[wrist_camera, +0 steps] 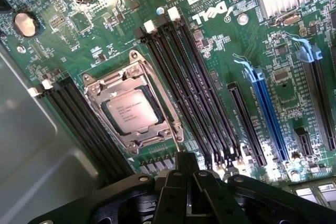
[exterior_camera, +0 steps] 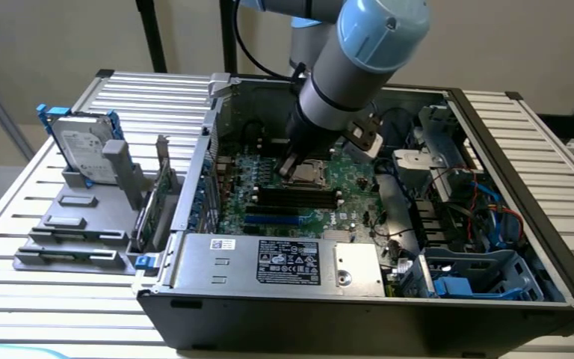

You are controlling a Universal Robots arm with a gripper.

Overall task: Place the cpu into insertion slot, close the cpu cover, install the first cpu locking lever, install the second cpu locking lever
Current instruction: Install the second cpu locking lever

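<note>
the jaws look pressed together just beside the socket's edge, seemingly on a thin lever, though i cannot tell whether they truly grip it. the cpu already sits in the slot with the cover down over it, so i judge the lever should be swept low and steadily, not jerked. empty memory slots crowd both sides, with cables further off.
</note>
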